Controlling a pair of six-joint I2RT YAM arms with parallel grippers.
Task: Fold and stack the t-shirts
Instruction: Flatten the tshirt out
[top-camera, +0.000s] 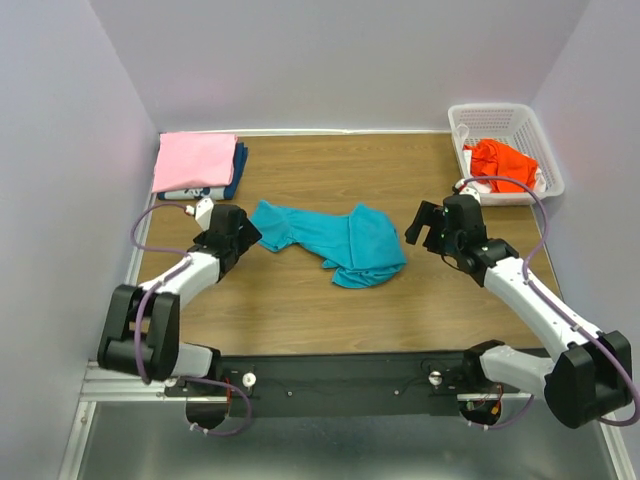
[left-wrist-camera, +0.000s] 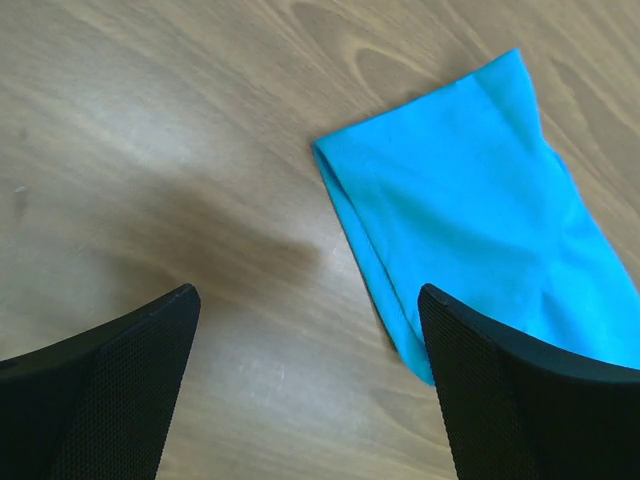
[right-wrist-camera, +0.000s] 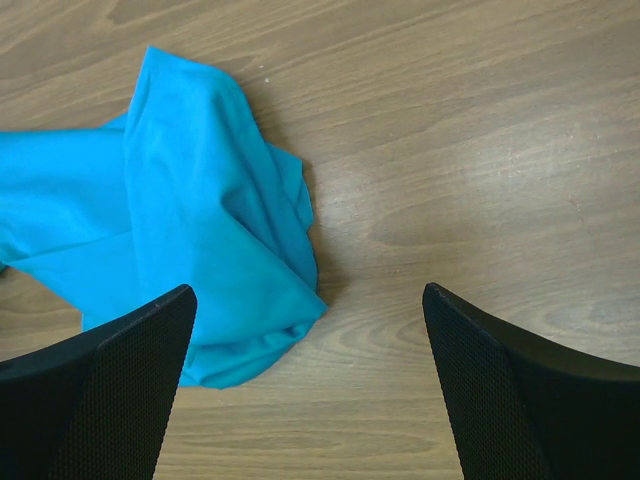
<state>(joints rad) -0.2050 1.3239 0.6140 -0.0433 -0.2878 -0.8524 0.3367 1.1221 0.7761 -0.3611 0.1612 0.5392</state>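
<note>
Two grippers of mine hover over the wooden table (top-camera: 300, 310), each with its fingers spread wide and nothing between them. Between the pair lies the teal t-shirt (top-camera: 335, 243), rumpled and not yet folded. Its flat, smooth end reaches under my left gripper (left-wrist-camera: 308, 300), running beneath one finger. Its bunched, doubled-over end sits under my right gripper (right-wrist-camera: 308, 295), beside the other hand's inner finger. Beyond my left gripper, at the far edge, a pink t-shirt (top-camera: 193, 160) lies folded square on top of a dark blue one (top-camera: 240, 165). Beyond my right gripper an orange-red t-shirt (top-camera: 503, 162) is heaped inside the white basket (top-camera: 500, 112).
</note>
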